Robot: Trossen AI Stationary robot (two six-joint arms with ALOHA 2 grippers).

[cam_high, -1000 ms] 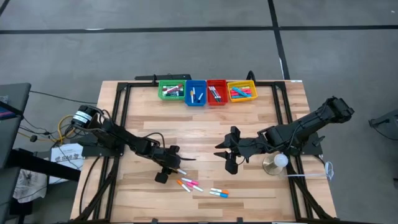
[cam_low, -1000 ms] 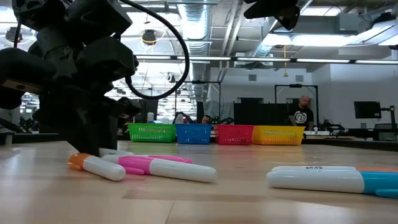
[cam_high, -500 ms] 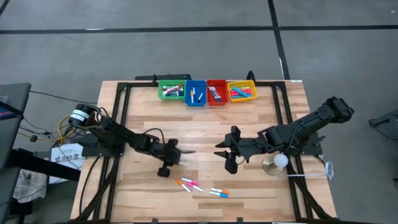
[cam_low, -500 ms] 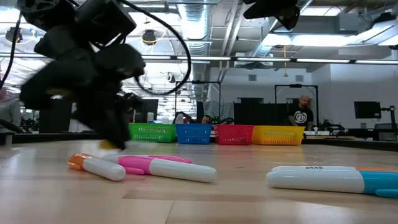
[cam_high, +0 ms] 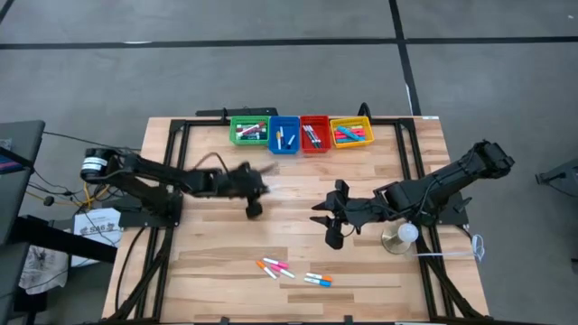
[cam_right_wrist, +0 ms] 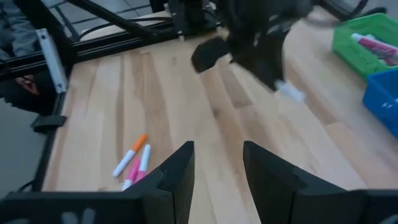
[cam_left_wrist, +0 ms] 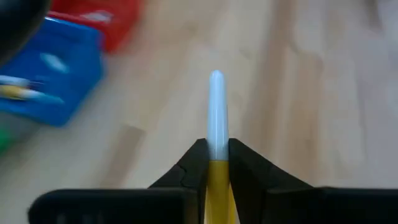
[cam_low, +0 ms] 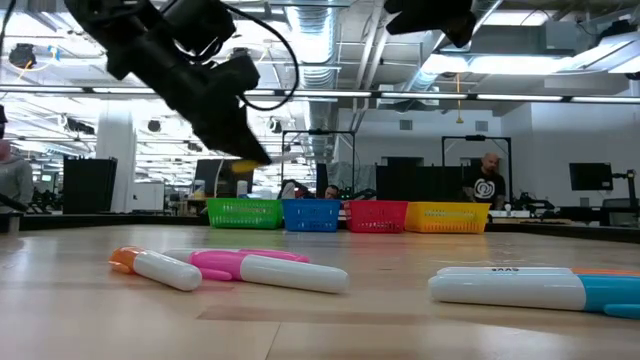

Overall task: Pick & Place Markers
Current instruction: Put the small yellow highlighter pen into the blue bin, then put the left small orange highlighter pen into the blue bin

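Wooden tabletop [cam_high: 208,271] carrying four bins along far edge. Left end effector [cam_left_wrist: 216,163] pinching yellow-and-white marker [cam_left_wrist: 215,118], travelling toward bins: transport step. Next: picking right bin, releasing above it. Remaining markers [cam_high: 293,273] lying near front edge. Right end effector [cam_right_wrist: 216,163] waiting mid-tabletop, spread.

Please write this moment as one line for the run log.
left gripper: shut on yellow marker, above table | right gripper: open, empty | five markers on table

past your right gripper's [cam_right_wrist: 216,167] parted fingers [cam_right_wrist: 176,169], the left gripper [cam_right_wrist: 264,46] carries a white-tipped marker [cam_right_wrist: 290,92] above the desk [cam_right_wrist: 186,106]; orange and pink markers [cam_right_wrist: 134,160] lie nearer.
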